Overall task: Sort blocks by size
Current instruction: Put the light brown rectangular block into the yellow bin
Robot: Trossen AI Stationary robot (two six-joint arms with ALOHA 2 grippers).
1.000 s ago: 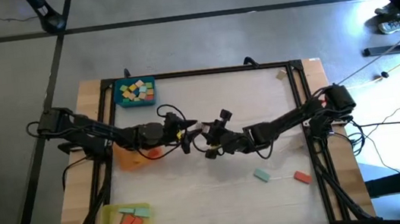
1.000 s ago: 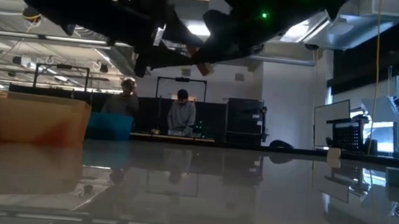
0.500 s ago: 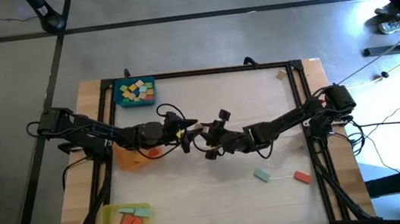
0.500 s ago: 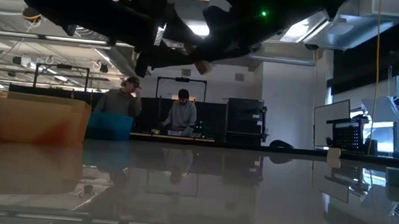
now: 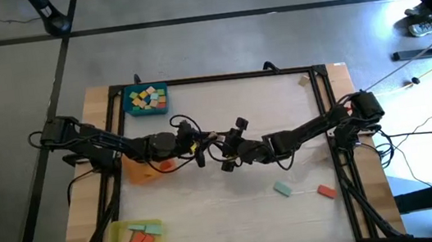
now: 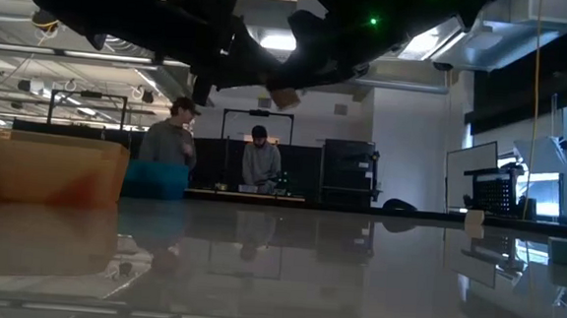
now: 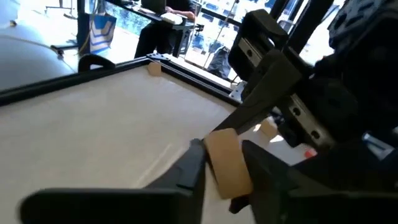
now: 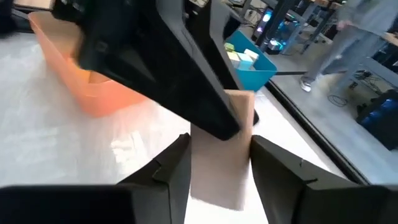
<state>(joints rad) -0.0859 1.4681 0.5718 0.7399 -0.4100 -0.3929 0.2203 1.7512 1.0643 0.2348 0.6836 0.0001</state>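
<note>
A tan wooden block (image 7: 227,163) hangs in the air over the middle of the table, between both grippers. My left gripper (image 5: 206,143) reaches in from the table's left and is shut on it. My right gripper (image 5: 222,147) reaches in from the right, and its fingers also lie against the block (image 8: 221,149). The low view shows the block (image 6: 285,97) well above the tabletop, under the two dark arms. A teal block (image 5: 282,188) and a red-orange block (image 5: 325,192) lie flat on the table toward the near right. My left gripper pinches the tan block between its two fingers, on two opposite faces (image 7: 211,155). It comes in about level from the table's left. The block is lifted clear of the table. My right gripper has the same block's other end (image 8: 214,180) between its two fingers (image 8: 177,165), coming about level from the table's right. The left gripper's finger covers the block's far part. The block is clear of the table.
A blue tray (image 5: 163,103) with several small blocks stands at the far left. An orange tray (image 5: 138,173) sits under my left arm. A yellow tray (image 5: 115,241) with a few blocks is at the near left. A tan block (image 5: 303,81) lies by the far right corner. People stand beyond the table.
My left gripper's fingers have shut onto the tan block that my right gripper holds up. Both arms have stayed where they were over the middle of the table. The block has stayed in the air.
</note>
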